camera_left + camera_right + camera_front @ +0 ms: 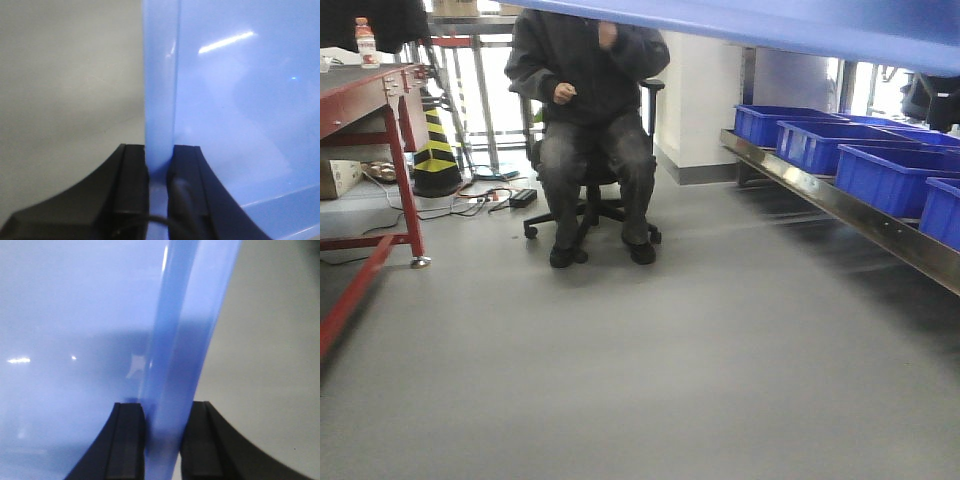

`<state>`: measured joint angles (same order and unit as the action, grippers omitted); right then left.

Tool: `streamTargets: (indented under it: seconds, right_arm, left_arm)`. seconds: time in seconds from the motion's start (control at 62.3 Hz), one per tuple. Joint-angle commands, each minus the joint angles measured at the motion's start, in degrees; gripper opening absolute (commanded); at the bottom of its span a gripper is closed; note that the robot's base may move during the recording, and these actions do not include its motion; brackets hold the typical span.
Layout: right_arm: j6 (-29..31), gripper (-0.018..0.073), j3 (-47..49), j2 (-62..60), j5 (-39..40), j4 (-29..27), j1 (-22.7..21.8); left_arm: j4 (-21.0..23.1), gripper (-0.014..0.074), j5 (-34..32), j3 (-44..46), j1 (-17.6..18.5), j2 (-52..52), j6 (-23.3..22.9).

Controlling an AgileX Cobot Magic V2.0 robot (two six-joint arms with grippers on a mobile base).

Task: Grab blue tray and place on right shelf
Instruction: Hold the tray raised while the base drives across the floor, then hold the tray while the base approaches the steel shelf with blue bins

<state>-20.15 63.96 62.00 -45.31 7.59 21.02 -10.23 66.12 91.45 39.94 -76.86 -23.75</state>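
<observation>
Clamping blue tray [240,100] rims — grey floor [65,75] alongside.

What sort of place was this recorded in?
Probably a workshop or robotics lab: a stainless-steel shelf holding dark-blue storage bins, a red-framed workbench, and a striped traffic cone beside loose floor cables.

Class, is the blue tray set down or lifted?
Lifted: the left hand and right hand each clamp the blue tray rim, with floor visible beneath.
</observation>
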Motion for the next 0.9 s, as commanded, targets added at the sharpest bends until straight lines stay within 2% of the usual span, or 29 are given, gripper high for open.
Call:
streamTargets:
  seconds: [0.0,0.883]
  right_arm:
    - [1.6,0.0059,2.0,-2.0,5.0,0.8,0.2]
    - [1.6,0.0059,2.0,-5.1,4.9,0.8,0.2]
  left_arm:
    - [-0.2,-0.0048,-3.3,1.8,0.4,1.7,0.4]
    - [0.9,-0.0048,-3.3,1.8,0.4,1.6,0.4]
